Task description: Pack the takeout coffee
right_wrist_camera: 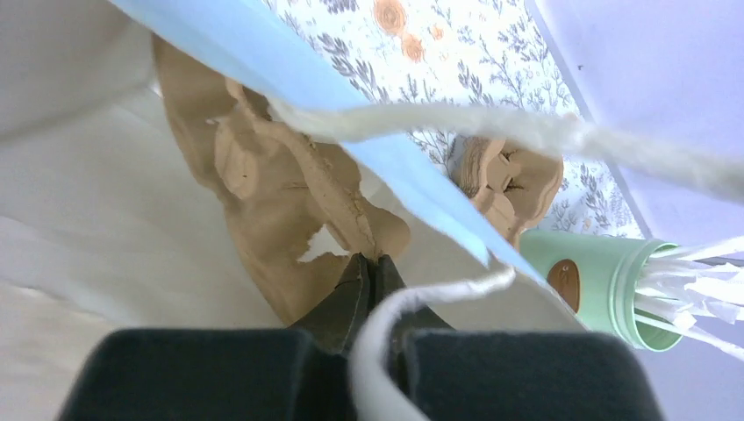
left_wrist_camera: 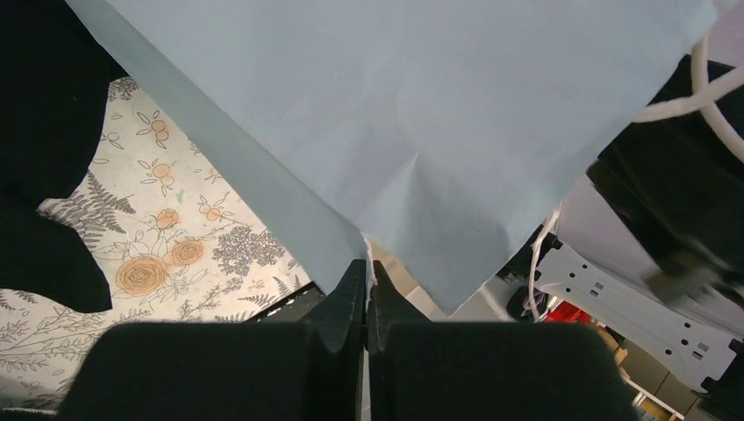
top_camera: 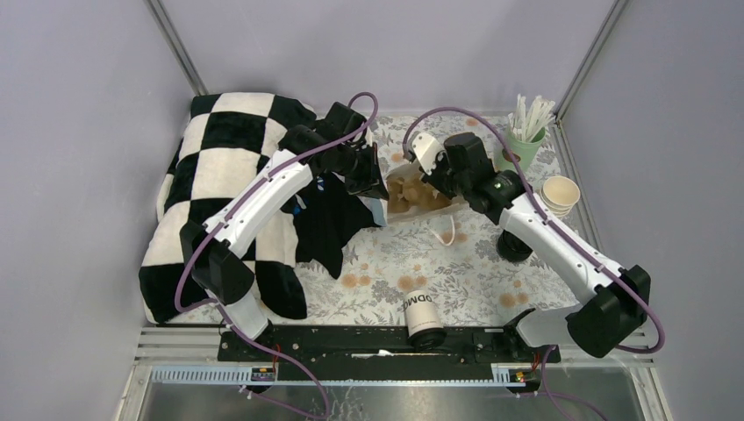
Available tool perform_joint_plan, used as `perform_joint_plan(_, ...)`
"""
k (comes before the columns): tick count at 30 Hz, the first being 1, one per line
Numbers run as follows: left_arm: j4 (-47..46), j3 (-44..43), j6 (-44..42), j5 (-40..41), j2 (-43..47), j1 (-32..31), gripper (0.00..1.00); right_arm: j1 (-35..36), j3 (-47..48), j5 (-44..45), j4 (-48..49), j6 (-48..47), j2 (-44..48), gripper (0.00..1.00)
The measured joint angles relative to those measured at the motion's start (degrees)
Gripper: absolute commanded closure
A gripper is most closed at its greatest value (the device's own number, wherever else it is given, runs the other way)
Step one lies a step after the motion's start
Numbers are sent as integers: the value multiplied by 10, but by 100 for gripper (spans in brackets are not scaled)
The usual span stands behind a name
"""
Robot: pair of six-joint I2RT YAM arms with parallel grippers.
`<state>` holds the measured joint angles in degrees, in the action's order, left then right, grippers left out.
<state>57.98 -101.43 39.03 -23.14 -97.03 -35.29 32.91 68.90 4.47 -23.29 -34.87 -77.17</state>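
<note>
Left gripper pinching the paper bag, right gripper pressed closed at its mouth, the takeout coffee lay sideways behind both, lid rearward, nearer the right.

We see two arms, the left arm and the right arm, each built of smooth white shell links between chunky black joint housings. A purple cable loops loosely along each one. In our wrist views the fingers are matte black, tapering to narrow tips.
</note>
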Motion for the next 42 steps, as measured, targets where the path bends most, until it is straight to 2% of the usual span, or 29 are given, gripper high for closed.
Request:
perform_joint_plan(4, -10, 7, 1, 0, 1, 0, 100, 10, 89, -18, -87, 74, -16, 100)
perform_joint_plan(8, -11, 17, 3, 0, 1, 0, 100, 11, 180, -38, -191, 141, -72, 100)
perform_joint_plan(12, -11, 24, 3, -1, 3, 0, 100, 11, 182, -37, -231, 179, -108, 94)
perform_joint_plan(16, -12, 28, 3, 0, 3, -2, 100, 11, 170, 2, -234, 200, -125, 87)
perform_joint_plan(18, -15, 28, 4, 0, 3, -2, 100, 11, 170, 23, -223, 206, -129, 76)
perform_joint_plan(20, -18, 28, 5, 0, 3, -2, 100, 12, 169, 46, -208, 211, -132, 71)
perform_joint_plan(22, -20, 28, 5, 0, 3, -2, 100, 12, 165, 65, -187, 213, -135, 61)
perform_joint_plan(25, -23, 28, 5, 2, 3, -1, 100, 12, 156, 100, -154, 225, -143, 53)
perform_joint_plan(30, -24, 28, 4, 3, 3, 1, 100, 12, 150, 131, -126, 252, -145, 32)
perform_joint_plan(36, -25, 29, 5, 2, 3, 1, 100, 12, 120, 131, -129, 269, -123, 32)
perform_joint_plan(40, -31, 40, 7, -2, 5, 1, 100, 12, 115, 130, -138, 315, -117, 38)
perform_joint_plan(42, -34, 42, 8, -2, 5, 1, 100, 12, 115, 131, -139, 352, -116, 46)
